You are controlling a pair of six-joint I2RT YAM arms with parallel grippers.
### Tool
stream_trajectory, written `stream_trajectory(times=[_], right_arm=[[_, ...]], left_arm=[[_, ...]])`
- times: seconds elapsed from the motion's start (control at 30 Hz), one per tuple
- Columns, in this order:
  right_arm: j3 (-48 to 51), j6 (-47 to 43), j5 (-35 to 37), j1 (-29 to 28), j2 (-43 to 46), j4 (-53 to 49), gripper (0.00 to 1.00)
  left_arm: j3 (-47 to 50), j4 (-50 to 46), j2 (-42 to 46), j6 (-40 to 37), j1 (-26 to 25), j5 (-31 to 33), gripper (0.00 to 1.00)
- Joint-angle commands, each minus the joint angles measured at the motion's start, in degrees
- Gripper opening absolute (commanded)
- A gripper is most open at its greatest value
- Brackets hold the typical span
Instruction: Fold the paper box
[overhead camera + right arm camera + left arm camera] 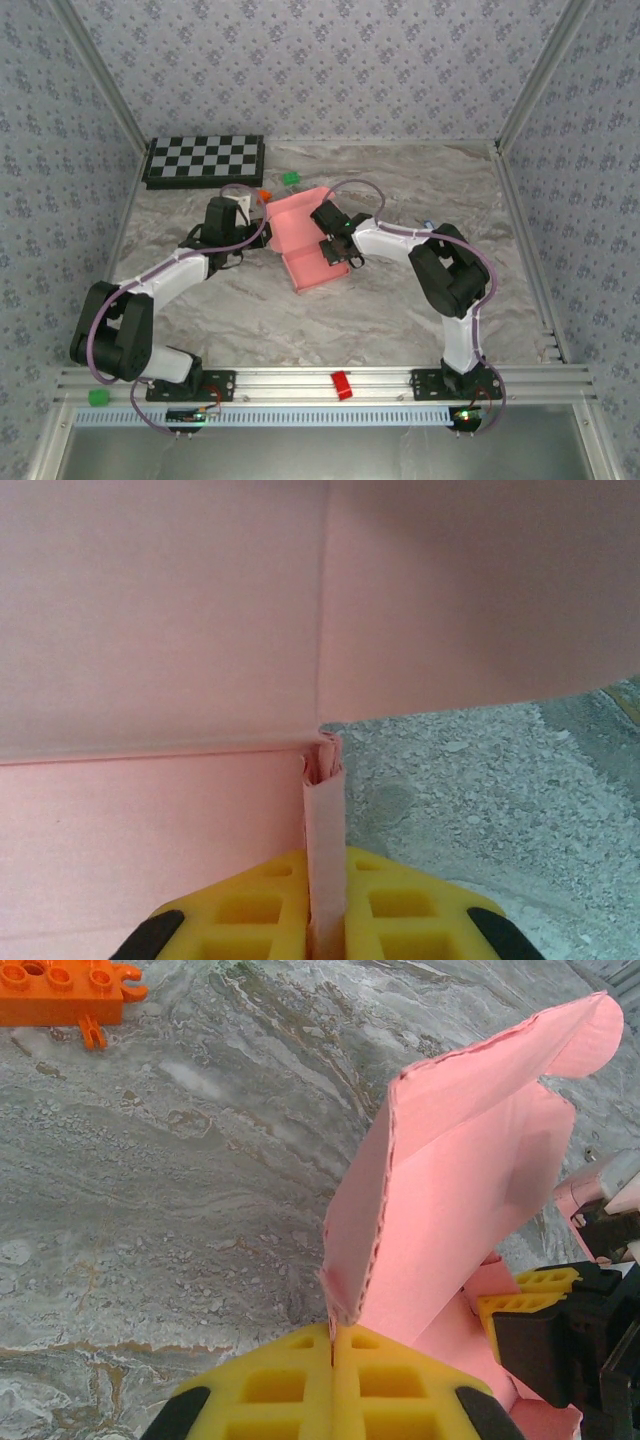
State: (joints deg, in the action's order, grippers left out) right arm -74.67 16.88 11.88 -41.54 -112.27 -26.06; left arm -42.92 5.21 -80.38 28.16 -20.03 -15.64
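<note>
The left gripper [332, 1365] is closed on the raw edge of a raised flap of the paper box [300, 235], with the thin card pinched between its yellow pads. The right gripper [325, 905] is clamped on a narrow folded side strip of the same box. The box is found partly folded on the worktop [400, 300], towards the far edge, about mid-width. An orange piece [60, 990] is seen near it.

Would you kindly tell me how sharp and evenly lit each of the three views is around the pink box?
Top external: soft, even light, the paper box sharp, shadows faint. Left wrist: the table is crisp, the box's raised flap partly shaded. Right wrist: the box is very close and rather soft, with a shadow darkening its upper right panel.
</note>
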Motion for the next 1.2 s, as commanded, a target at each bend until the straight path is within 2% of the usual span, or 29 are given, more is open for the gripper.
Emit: stream_trajectory(times=[0.0,0.7,1.03,1.17], right_arm=[[-0.38,-0.63,3.23,-0.09,-3.01,-4.94,0.13],[-2.11,-0.41,2.56,-0.3,-5.45,-8.04,0.14],[-3.39,0.88,1.9,-0.32,-0.97,-7.82,0.29],[-3.79,1.27,1.36,-0.38,0.33,-7.52,0.32]], left_arm=[[-0.59,1.11,-0.3,0.12,-0.18,-0.71,0.0],[-1.38,1.2,-1.43,0.14,-0.27,-1.15,0.0],[-1.3,1.36,-1.14,0.12,-0.26,-1.27,0.0],[-1.19,1.55,-1.1,0.14,-0.36,-1.32,0.0]])
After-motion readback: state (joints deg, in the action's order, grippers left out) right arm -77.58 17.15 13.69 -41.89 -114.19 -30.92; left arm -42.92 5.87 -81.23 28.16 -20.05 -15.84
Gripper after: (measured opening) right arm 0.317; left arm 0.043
